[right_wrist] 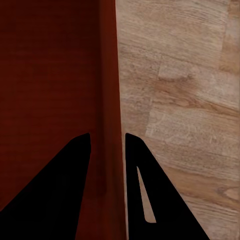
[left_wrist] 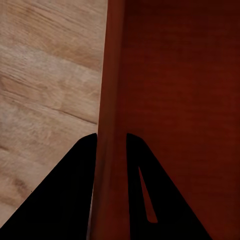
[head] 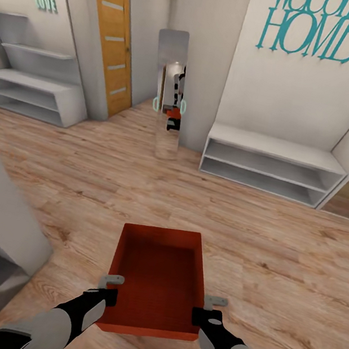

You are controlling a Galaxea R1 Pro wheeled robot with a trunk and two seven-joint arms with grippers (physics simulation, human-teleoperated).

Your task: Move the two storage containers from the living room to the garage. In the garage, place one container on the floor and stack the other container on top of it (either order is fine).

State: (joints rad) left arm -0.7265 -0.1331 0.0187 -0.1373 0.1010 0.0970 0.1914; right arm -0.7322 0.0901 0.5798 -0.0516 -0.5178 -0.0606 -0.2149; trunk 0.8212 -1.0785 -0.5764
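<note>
From the head view, the orange-red rectangular open-top plastic bin (head: 157,279) hangs over the light wood-plank floor (head: 276,244), facing a tall leaning mirror (head: 171,97) and white low shelves (head: 270,165). The wrist views add the grips: left gripper (left_wrist: 111,137) and right gripper (right_wrist: 107,135) each pinch a side wall (finely ribbed inside).

An orange-red storage container (head: 157,274) with finely ribbed walls sits over light wood-plank floor (head: 276,244), black end effectors at its sides, with a honey-orange door (head: 110,37) at eleven o'clock, white shelves (head: 268,162) and teal lettering (head: 315,25) at one o'clock.
</note>
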